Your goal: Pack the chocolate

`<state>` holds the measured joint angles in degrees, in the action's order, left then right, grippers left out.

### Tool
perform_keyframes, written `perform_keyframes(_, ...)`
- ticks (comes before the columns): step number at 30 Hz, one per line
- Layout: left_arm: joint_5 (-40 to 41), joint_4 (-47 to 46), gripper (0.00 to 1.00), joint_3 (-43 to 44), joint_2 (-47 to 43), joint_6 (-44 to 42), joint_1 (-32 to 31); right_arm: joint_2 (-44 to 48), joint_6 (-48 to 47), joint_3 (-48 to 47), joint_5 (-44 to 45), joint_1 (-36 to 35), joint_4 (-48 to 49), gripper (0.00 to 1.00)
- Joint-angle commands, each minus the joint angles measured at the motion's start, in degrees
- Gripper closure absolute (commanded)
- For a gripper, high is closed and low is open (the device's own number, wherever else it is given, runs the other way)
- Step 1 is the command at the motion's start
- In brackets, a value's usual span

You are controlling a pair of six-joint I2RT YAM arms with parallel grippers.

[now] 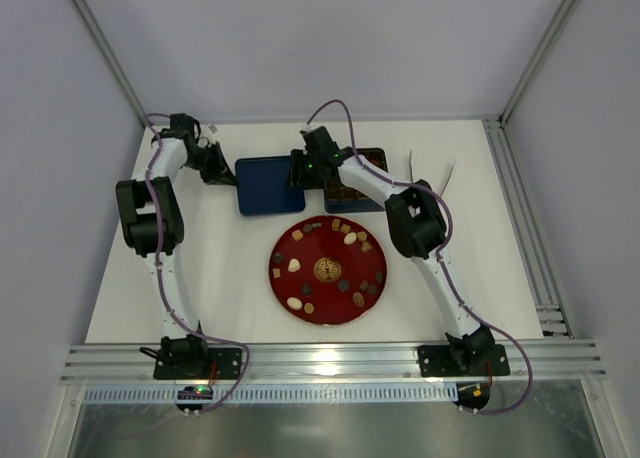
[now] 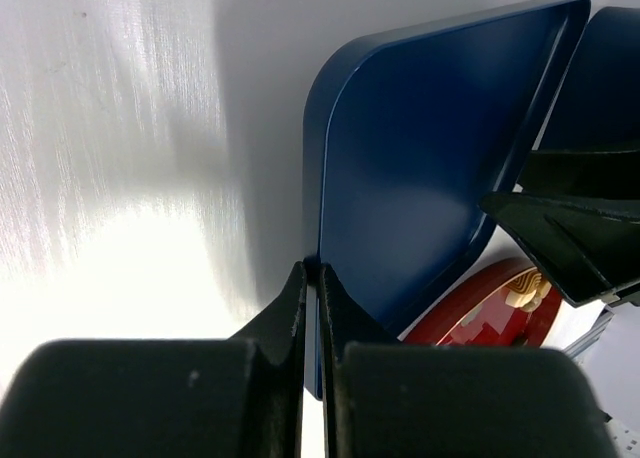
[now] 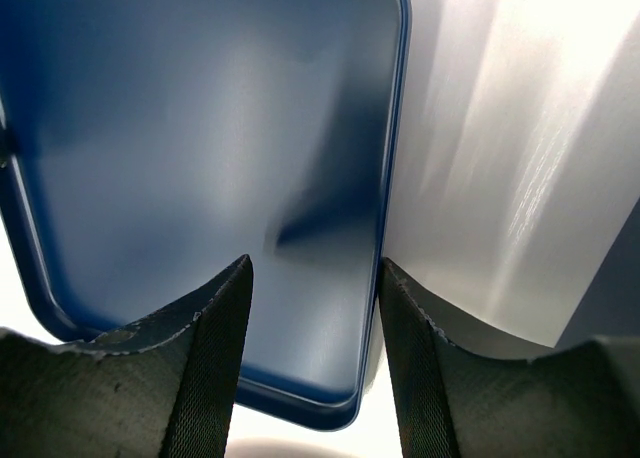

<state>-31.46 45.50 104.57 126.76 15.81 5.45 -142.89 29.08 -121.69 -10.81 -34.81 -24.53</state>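
White surface [image 1: 470, 278] carries the chocolate [image 1: 350, 238] on a plate [image 1: 350, 261], at 5 o'clock from the lid [image 2: 420, 158]. The left hand [image 2: 312, 278] is closed, pinching the lid's rim. The right hand [image 3: 315, 268] gapes, seemingly around the opposite edge. That thin pinch could slip, dropping the lid.

We see bright, even overhead light in the top view, with faint shadows beneath the arms [image 1: 165, 268]. In both wrist views glare washes out the table [image 2: 120, 268], the blue lid [image 3: 200, 128] carries a soft sheen, and the near fingers [image 2: 140, 398] blur
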Motion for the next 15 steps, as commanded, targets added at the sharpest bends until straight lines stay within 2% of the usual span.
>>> perform_keyframes(1,-4.22,0.12,1.0,0.54,-3.89,-0.34,0.52,5.95,0.8,1.19,-2.81,-0.09,3.52,0.44)
perform_keyframes(8,-3.96,0.38,1.0,0.72,-4.06,-0.61,0.96,13.5,5.37,8.39,-9.84,1.14,13.01,0.45)
perform_keyframes(15,-5.36,0.03,1.0,0.19,-5.2,-0.35,1.05,16.15,9.76,9.45,-15.56,2.2,17.85,0.46)
